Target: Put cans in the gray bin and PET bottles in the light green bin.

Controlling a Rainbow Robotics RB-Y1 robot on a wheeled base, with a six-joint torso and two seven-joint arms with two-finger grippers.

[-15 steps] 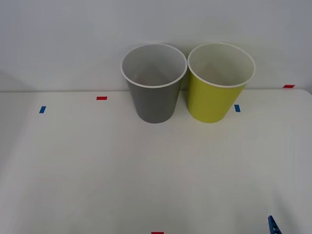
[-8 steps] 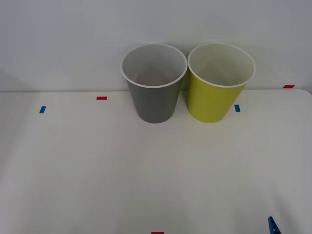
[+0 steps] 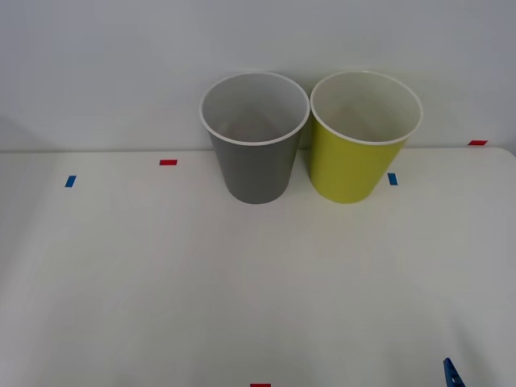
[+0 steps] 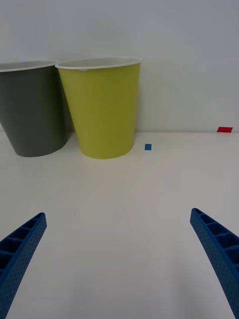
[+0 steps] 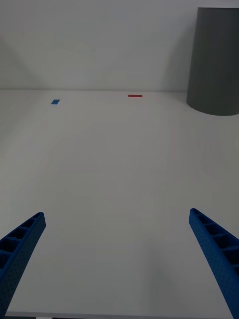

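- Standing side by side at the far edge of the tabletop (image 3: pixel 161 274), the gray bin (image 3: pixel 255 165) and the light green bin (image 3: pixel 355 165) nearly touch
- Inside the gray bin a faint reddish tint may be a can; I cannot tell
- Right tool (image 4: pixel 119 259) and left tool (image 5: pixel 117 259) hover low, fingers spread wide, holding nothing
- Judged: nothing lies out to sort, so the next move calls only for parking the arms

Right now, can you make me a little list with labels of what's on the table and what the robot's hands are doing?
gray bin: upright at the back of the table, left of the other bin
light green bin: upright, close beside the gray bin
table: white, with small red and blue tape marks
left tool: open, low over the table
right tool: open, facing the bins
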